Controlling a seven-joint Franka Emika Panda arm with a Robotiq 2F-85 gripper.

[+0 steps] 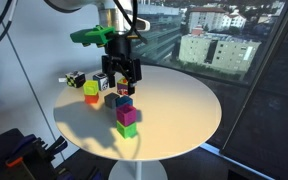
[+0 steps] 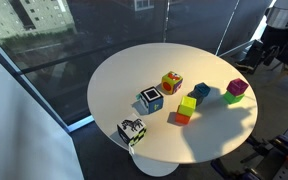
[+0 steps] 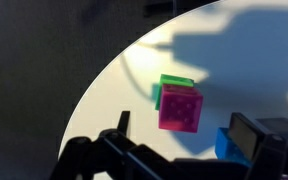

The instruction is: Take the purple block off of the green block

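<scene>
Currently the gripper [image 1: 124, 78] hangs above the stack, its black fingers spread wide and holding nothing. The purple block [image 3: 180, 108], a plain cube, sits slightly askew on the green block [image 3: 170, 83] on the smooth round white table [image 1: 184, 100].

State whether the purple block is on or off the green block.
On: the purple block sits atop the green block, covering most of it in the wrist view.
</scene>
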